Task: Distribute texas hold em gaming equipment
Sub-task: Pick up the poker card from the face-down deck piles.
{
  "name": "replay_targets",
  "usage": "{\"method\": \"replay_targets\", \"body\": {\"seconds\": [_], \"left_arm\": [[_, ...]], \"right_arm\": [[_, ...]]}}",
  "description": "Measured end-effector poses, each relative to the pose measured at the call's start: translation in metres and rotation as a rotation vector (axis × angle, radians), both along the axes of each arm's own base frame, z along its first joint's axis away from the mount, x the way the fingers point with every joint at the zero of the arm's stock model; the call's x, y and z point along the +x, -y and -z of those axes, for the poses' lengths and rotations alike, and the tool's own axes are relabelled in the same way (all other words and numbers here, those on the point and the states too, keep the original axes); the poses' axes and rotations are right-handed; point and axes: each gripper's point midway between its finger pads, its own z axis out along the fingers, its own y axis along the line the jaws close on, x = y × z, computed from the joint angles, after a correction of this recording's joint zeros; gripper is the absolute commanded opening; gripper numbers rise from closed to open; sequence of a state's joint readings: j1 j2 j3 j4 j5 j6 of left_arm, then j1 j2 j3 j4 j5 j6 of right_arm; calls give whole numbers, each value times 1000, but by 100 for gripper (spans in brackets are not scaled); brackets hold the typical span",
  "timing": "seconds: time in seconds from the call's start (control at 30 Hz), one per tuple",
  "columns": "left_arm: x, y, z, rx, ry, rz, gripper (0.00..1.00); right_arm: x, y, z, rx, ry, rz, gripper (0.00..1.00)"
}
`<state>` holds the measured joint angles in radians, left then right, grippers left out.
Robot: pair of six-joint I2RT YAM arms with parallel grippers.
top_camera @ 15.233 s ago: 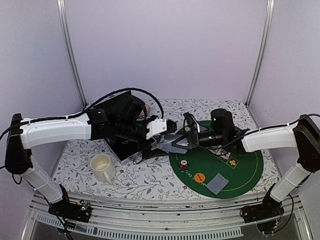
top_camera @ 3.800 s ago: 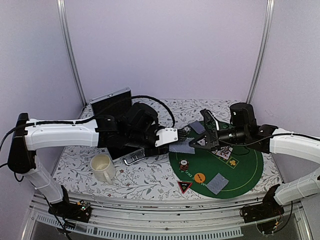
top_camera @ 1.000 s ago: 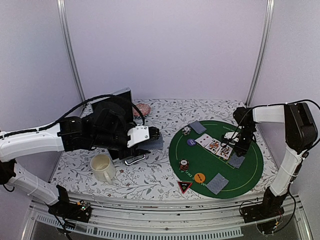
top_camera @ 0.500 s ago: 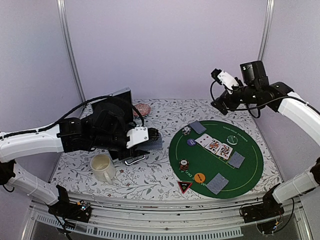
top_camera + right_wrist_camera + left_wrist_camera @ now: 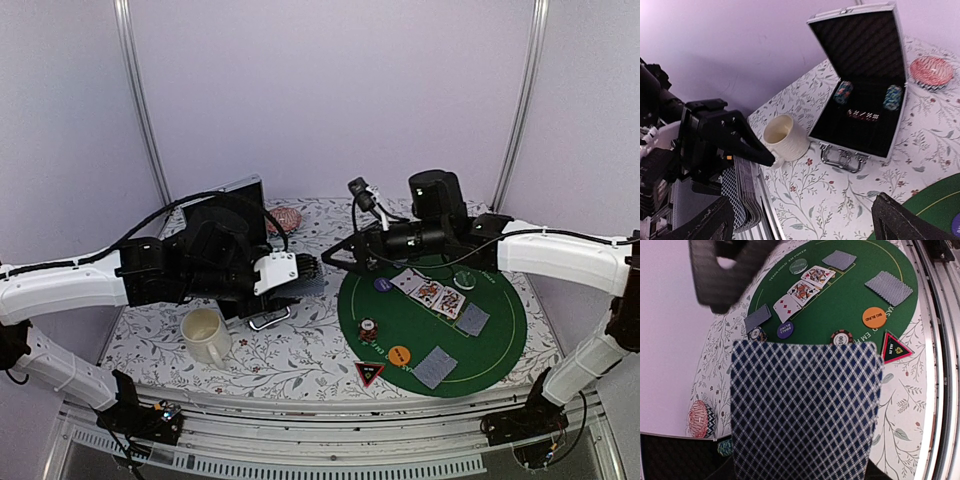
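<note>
Floral-print table (image 5: 290,365), green mat (image 5: 500,345) by its right edge. Left gripper (image 5: 305,270), jaws partly closed, clamps the card deck (image 5: 805,410) near the table's centre, free end pointing right. Right gripper (image 5: 338,260), spread wide and empty, sits just right of it, tips facing that end, placed to draw 1 card.

Table (image 5: 300,360) w/ floral-print cloth, grey vines on white. Directly on it: round green felt mat (image 5: 500,335) on right half; cream mug (image 5: 205,335) upright, near left; open black case (image 5: 860,45) w/ metal frame, lid up, behind mug; pink striped round obj (image 5: 287,217) at back, just beside case. Black-red triangle marker (image 5: 369,373) laps over mat's near-left rim onto cloth.
</note>
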<state>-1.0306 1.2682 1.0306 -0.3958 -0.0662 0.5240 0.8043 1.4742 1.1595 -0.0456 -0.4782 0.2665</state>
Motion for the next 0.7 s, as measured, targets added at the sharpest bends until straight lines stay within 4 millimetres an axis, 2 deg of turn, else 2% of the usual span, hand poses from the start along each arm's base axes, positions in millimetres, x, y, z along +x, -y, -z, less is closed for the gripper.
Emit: {"method": "replay_targets", "body": {"seconds": [0.1, 0.23, 0.37, 0.57, 0.7], "left_arm": [[1, 0, 0, -1, 3, -3, 52], [2, 0, 0, -2, 6, -5, 52], [2, 0, 0, -2, 7, -5, 52], [2, 0, 0, -1, 8, -4, 51], [2, -2, 3, 7, 7, -9, 51]], "right_arm": [[-21, -26, 22, -32, -64, -91, 97], [-36, -36, 28, -29, -100, -139, 96], [-32, -39, 25, -6, -112, -124, 92], [-22, -39, 49, -60, -166, -63, 84], [-18, -37, 50, -90, -170, -38, 78]]}}
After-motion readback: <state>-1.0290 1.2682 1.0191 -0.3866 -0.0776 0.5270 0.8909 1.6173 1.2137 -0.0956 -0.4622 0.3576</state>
